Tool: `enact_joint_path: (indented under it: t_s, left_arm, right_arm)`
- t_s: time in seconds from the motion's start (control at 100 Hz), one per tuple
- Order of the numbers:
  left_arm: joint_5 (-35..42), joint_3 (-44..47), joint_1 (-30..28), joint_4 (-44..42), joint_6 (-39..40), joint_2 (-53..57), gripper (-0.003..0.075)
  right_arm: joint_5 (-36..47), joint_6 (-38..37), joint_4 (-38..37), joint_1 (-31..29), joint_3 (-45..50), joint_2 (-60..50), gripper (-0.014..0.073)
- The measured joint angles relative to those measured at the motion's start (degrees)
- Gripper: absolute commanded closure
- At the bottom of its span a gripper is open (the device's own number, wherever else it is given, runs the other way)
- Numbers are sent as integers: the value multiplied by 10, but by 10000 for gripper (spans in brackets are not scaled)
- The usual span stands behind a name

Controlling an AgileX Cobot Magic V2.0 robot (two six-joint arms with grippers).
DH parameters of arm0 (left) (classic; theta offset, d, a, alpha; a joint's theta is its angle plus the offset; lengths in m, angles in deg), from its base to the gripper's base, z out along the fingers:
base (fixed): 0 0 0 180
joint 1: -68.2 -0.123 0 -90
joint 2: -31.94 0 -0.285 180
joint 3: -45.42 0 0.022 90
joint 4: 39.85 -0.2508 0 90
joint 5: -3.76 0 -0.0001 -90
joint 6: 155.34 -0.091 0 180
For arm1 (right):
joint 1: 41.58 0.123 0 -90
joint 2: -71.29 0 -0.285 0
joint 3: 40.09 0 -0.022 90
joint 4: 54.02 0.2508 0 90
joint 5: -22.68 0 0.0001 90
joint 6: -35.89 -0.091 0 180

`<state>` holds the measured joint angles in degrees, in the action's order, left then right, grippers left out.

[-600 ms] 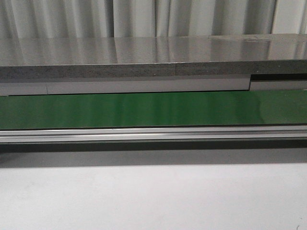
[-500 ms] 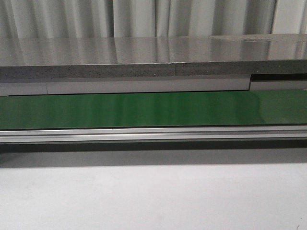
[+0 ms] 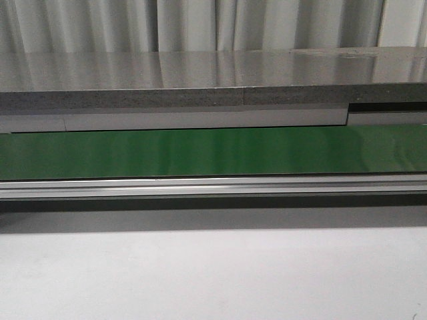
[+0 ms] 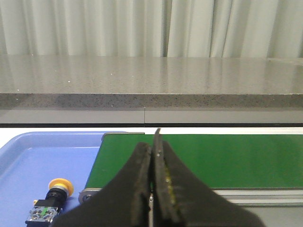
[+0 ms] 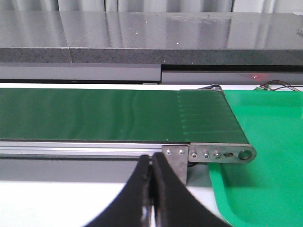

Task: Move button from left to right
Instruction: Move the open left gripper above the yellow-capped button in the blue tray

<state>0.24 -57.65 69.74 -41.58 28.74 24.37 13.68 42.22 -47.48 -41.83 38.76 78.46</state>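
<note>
The button point(image 4: 51, 201), with a yellow-orange head on a dark body and a tiny green mark, lies on its side in a blue tray point(image 4: 28, 161) at the belt's left end. It shows only in the left wrist view. My left gripper point(image 4: 152, 151) is shut with nothing in it, near the belt's left end, apart from the button. My right gripper point(image 5: 151, 163) is shut and empty too, in front of the belt's right end. Neither gripper appears in the front view.
A green conveyor belt point(image 3: 213, 152) with an aluminium rail point(image 3: 213, 187) runs across the scene. A grey stone counter point(image 3: 213, 80) stands behind it. A green tray point(image 5: 265, 156) sits at the belt's right end. White tabletop point(image 3: 213, 273) lies in front.
</note>
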Motion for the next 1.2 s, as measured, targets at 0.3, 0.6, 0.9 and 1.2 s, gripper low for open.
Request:
enact_joint_path:
  t_s: [0.3,0.6,0.9,1.2]
  left_arm:
    - [-91,-81,0,5,0,-66,741]
    - [-318,-304,0,-8,0,-257,741]
    - [-442,-416,0,-12,0,-389,741]
    - [-451,-416,0,-12,0,-421,740]
  right_arm:
    - [0,0,0,0,0,0,661]
    - [0,0,-1,0,0,0,661]
    - [0,0,-1,0,0,0,661]
    - [0,0,-1,0,0,0,661]
